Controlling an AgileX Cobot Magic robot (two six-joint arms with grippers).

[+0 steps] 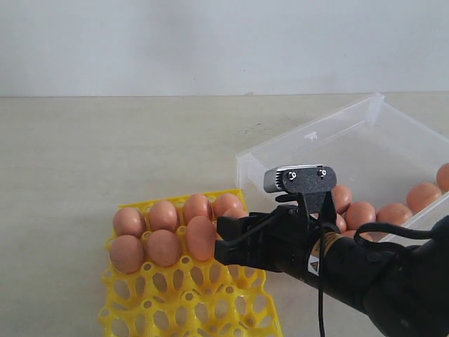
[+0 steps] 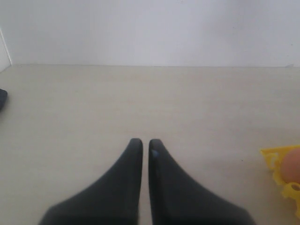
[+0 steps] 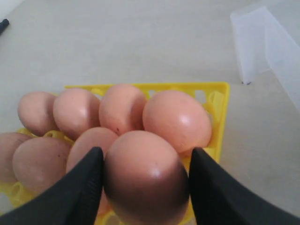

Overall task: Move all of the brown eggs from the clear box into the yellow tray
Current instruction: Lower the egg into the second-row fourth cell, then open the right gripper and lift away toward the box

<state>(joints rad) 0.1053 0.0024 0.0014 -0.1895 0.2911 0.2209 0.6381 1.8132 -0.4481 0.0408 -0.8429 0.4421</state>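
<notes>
My right gripper (image 1: 219,240) is shut on a brown egg (image 1: 201,237) and holds it over the second row of the yellow tray (image 1: 196,302). In the right wrist view this egg (image 3: 146,180) fills the gap between the black fingers (image 3: 86,187). Several brown eggs (image 1: 163,214) sit in the tray's far cups, and the near cups are bare. More brown eggs (image 1: 361,214) lie in the clear box (image 1: 309,140) at the right. My left gripper (image 2: 145,143) is shut over bare table with nothing in it; it does not show in the exterior view.
The left wrist view catches one corner of the yellow tray (image 2: 276,159) with an egg (image 2: 293,171) in it. The clear box's near corner (image 3: 253,42) stands beyond the tray (image 3: 220,93). A small dark object (image 3: 3,23) shows at the left edge of the left wrist view.
</notes>
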